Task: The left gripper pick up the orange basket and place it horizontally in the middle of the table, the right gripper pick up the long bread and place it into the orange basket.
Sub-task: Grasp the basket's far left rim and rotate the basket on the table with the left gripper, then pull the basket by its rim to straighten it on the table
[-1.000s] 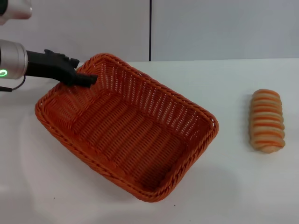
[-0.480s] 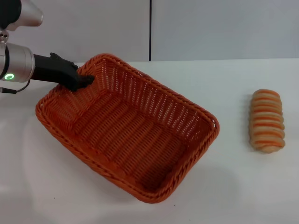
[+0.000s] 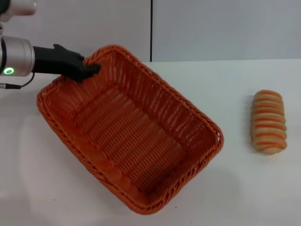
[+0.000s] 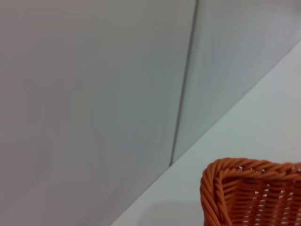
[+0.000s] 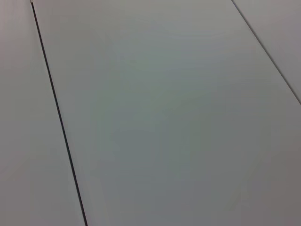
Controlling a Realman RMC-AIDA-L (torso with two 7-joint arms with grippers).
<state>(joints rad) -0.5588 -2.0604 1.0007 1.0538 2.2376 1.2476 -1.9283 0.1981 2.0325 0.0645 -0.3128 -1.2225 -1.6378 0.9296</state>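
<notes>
Left gripper [image 3: 92,69]: clamped on the far-left rim of the orange basket [image 3: 129,132], that end tilted up.
Orange basket: lies diagonally across the table [image 3: 244,188], left of centre.
Long bread [image 3: 268,121]: on the table at right, well apart from the basket.
Right gripper: out of sight.

A lab-like test bench: bare white table [image 3: 244,188] against plain grey wall panels [image 3: 225,28].

Left gripper [image 3: 89,70] clamped, arm slanting down (right unseen)
</notes>
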